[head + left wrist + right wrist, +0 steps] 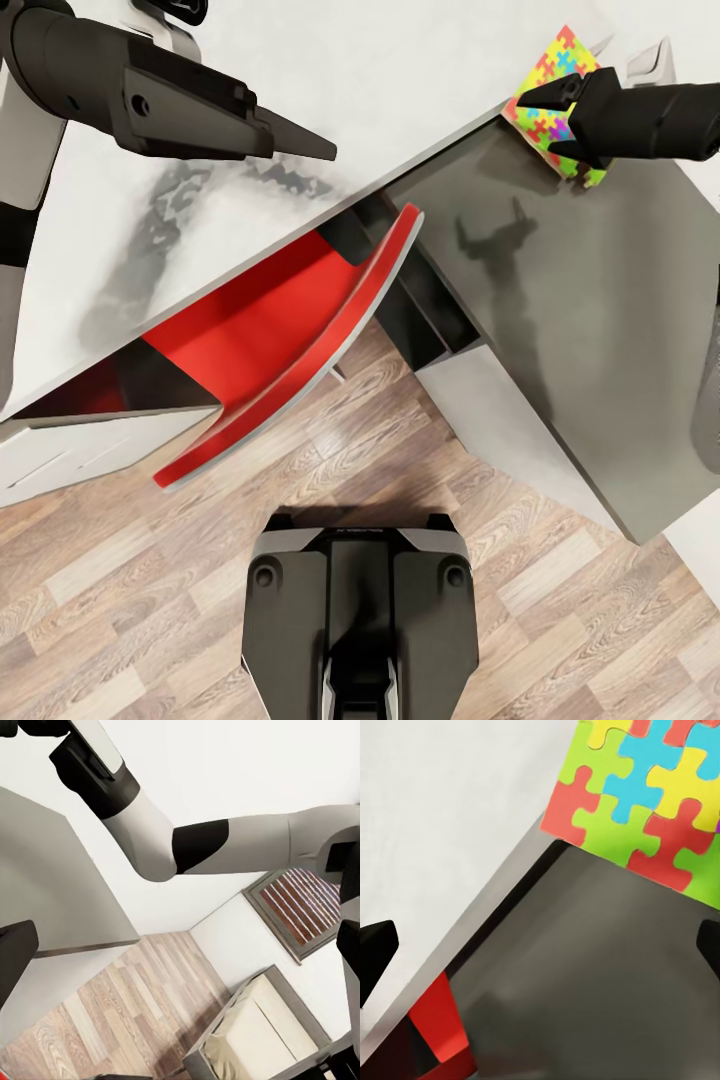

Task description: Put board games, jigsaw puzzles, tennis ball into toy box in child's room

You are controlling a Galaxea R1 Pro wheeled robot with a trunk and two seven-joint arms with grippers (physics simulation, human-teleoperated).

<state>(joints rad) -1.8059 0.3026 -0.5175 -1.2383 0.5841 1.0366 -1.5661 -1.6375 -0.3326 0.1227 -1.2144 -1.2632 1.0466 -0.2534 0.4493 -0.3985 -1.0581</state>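
Note:
A jigsaw puzzle (560, 65) of yellow, red, blue and green pieces lies at the edge of the pale table (350, 60), one corner jutting over a lower dark grey cabinet (600, 330). My right gripper (540, 125) hovers open just above that corner, not touching it. In the right wrist view the jigsaw puzzle (645, 787) lies beyond the spread fingertips (375, 952), with nothing between them. My left gripper (320, 150) hangs open over the table's bare middle. The bed (262, 1035) shows in the left wrist view.
A red chair (300, 330) is tucked under the table, its curved back sticking out toward my base (360, 620). Wood-plank floor (120, 600) spreads in front. White drawer fronts (80, 450) sit below the table at the left.

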